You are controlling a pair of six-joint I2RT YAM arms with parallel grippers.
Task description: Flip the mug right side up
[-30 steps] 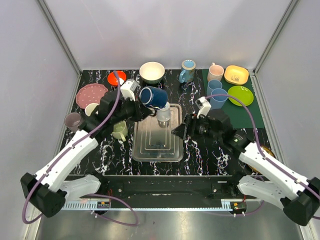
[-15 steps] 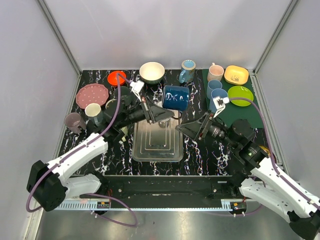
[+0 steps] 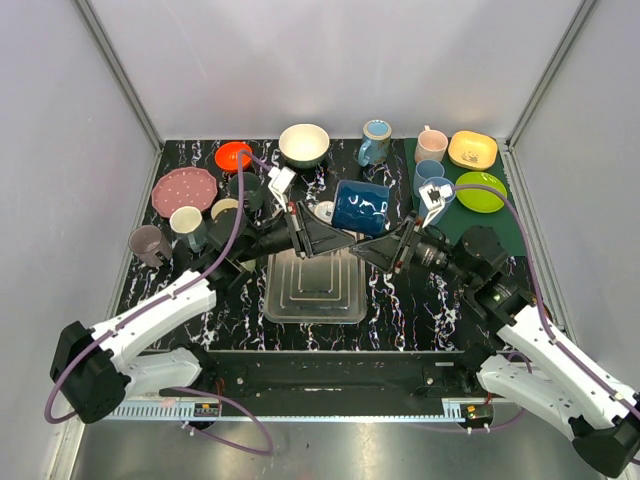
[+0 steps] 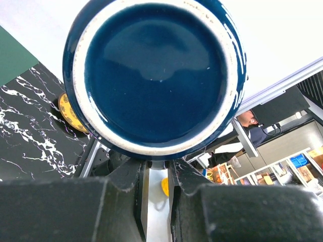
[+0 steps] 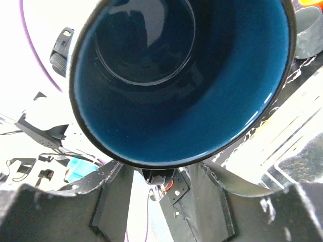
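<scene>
Mug shifted right, tipped sideways; right gripper closer.

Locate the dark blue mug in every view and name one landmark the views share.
Top external: dark blue mug, centre, on its side above the clear tray's far end.
Left wrist: its base fills the upper frame.
Right wrist: its open mouth fills the frame.
Shared landmark: black marbled tabletop, left edge in left wrist, right edge in right wrist.

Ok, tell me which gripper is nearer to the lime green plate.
Right. The right gripper is at the right side of the dark blue mug, left of the lime green plate; the left gripper is beyond the mug, farther left.
</scene>
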